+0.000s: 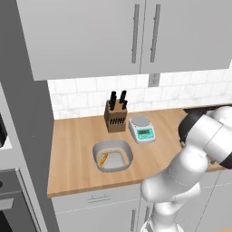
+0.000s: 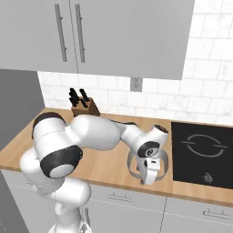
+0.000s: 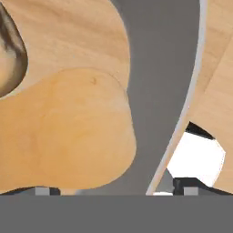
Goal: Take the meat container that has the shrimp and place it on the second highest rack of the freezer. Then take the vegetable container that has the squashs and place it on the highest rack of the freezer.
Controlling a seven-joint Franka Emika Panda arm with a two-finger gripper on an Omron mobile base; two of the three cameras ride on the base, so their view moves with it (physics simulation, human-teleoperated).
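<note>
The meat container (image 1: 112, 155), a grey shallow tub, sits on the wooden counter with the small curved orange shrimp (image 1: 103, 158) inside. The vegetable container (image 2: 131, 163) stands beside the cooktop, mostly behind my hand. In the hand view its grey wall (image 3: 159, 68) curves past big tan-orange squashs (image 3: 59, 132). My gripper (image 2: 150, 176) points down at this tub's near rim. The gripper (image 3: 113, 190) is open, one fingertip (image 3: 43, 190) over the squash and the other outside the rim. The freezer is out of view.
A knife block (image 1: 115, 117) and a kitchen scale (image 1: 142, 128) stand behind the meat container. A black cooktop (image 2: 202, 152) lies right of the vegetable container. A tall grey panel (image 1: 22, 113) closes the counter's left end. Wall cabinets (image 1: 90, 31) hang overhead.
</note>
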